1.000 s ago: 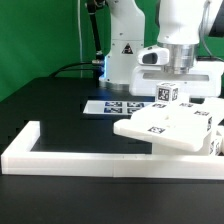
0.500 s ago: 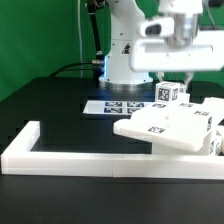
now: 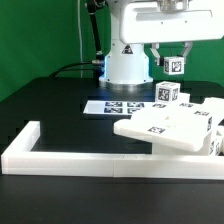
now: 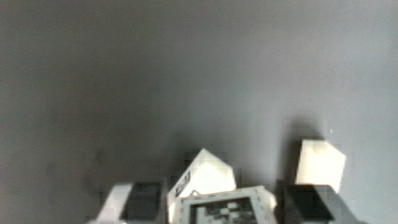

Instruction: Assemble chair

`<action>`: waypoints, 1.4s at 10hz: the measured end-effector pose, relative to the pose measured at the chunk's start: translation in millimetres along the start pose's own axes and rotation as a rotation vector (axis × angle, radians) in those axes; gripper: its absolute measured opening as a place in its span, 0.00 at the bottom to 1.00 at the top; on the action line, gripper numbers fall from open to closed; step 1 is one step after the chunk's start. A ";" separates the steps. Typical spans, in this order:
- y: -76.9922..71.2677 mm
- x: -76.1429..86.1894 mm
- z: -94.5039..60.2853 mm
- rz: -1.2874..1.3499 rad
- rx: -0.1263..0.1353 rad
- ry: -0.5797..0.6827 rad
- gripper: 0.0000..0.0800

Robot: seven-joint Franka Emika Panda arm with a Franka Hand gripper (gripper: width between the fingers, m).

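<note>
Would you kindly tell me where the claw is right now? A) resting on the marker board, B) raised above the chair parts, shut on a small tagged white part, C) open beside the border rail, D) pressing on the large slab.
B: the claw hangs well above the chair parts, shut on a small tagged part.

We are looking at a robotics lab: a black tabletop [image 3: 50, 100] carries a white robot arm base [image 3: 127, 62] marked with a warning triangle, a green backdrop [image 3: 35, 35] hangs behind, cables [image 3: 75, 68] trail across, and the marker board [image 3: 115, 106] lies flat beside a white border rail [image 3: 60, 155].
</note>
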State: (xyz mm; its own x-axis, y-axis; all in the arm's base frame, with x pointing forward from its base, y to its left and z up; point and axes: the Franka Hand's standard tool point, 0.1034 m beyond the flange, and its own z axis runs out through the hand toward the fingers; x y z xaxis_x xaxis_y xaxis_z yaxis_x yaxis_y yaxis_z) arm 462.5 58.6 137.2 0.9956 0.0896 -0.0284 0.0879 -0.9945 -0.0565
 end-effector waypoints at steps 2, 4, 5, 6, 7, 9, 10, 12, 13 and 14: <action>0.5 -0.8 0.6 0.001 0.000 -0.002 0.36; 2.1 24.1 -10.9 0.000 -0.008 0.003 0.36; 5.8 51.2 -18.7 0.006 -0.022 0.024 0.36; 9.3 73.5 -21.0 0.015 -0.041 0.028 0.36; 9.6 88.9 -20.4 0.034 -0.051 0.033 0.36; 5.7 78.5 -7.1 0.012 -0.067 0.019 0.36; 7.3 80.3 -8.8 0.015 -0.066 0.021 0.36; 7.2 80.9 -8.8 0.015 -0.067 0.022 0.36; 2.8 94.1 -14.4 0.027 -0.071 0.014 0.36; 1.4 111.6 -20.7 0.029 -0.079 0.023 0.36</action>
State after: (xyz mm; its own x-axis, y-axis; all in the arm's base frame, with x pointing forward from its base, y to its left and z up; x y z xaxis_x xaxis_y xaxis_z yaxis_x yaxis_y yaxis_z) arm 574.4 66.1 154.6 0.9982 0.0600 -0.0055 0.0601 -0.9979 0.0232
